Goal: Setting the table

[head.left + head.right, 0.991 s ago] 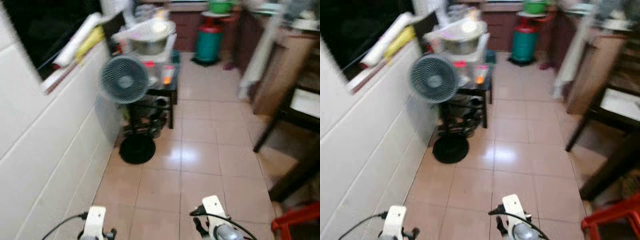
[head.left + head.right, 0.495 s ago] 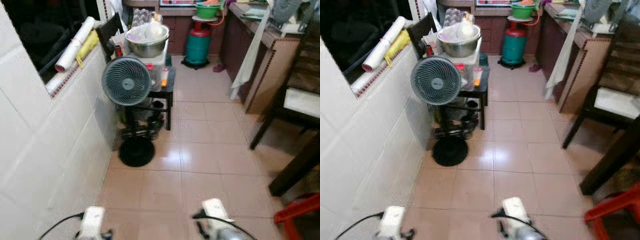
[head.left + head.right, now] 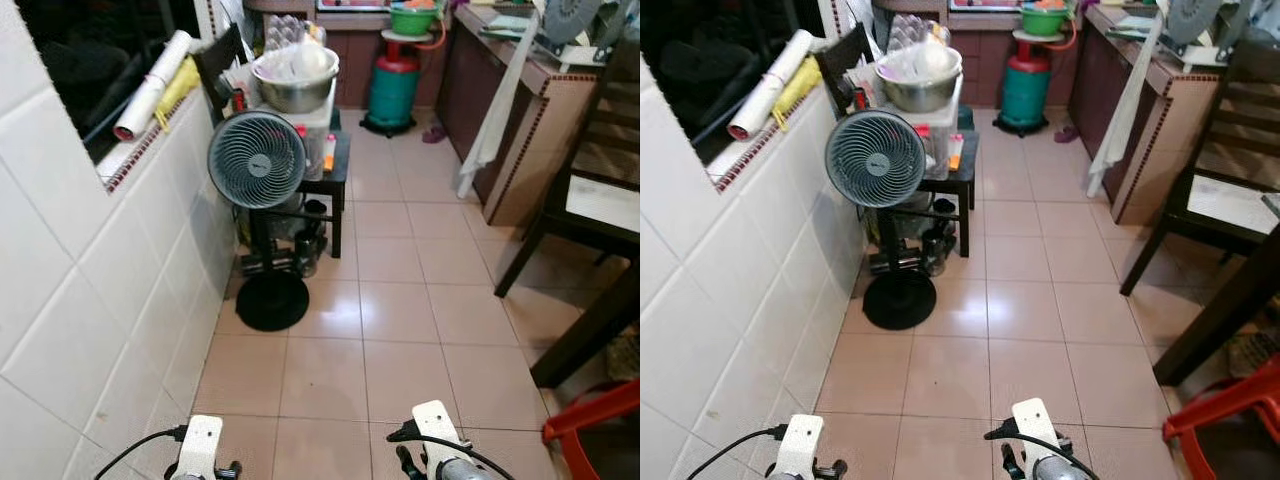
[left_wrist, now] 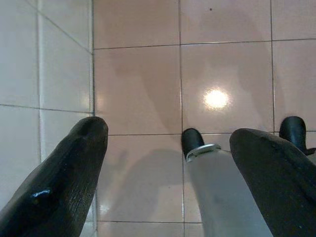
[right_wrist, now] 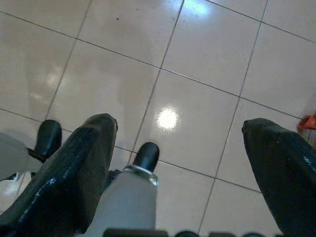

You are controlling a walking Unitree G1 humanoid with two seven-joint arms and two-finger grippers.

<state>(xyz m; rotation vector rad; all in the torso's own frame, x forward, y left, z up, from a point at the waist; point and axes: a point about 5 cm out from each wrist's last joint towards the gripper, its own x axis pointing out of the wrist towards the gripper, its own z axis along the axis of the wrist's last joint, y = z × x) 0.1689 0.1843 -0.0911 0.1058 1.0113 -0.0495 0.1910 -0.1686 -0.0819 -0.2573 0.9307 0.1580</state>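
Observation:
Both arms hang low at my sides over the pink tiled floor (image 3: 400, 330). Seen from its wrist camera, my left gripper (image 4: 168, 133) is open, its black fingers (image 4: 64, 173) wide apart with floor tiles and a grey leg with a black foot between them, close to the white tiled wall (image 4: 59, 59). My right gripper (image 5: 178, 126) is open too, holding nothing above the tiles. A dark wooden table leg (image 3: 590, 335) and a dark chair (image 3: 590, 190) with a pale seat stand at the right. A steel bowl (image 3: 293, 85) sits on a cluttered small black table (image 3: 325, 185) ahead on the left.
A grey standing fan (image 3: 257, 160) on a round black base (image 3: 272, 302) stands by the left wall. A green gas cylinder (image 3: 394, 90) is at the far end. A brown counter (image 3: 520, 130) with a hanging cloth lines the right. A red plastic stool (image 3: 595, 430) is near my right.
The earlier pictures were blurred and the whole scene has shifted a little, so the camera moved. Both arms hang as before.

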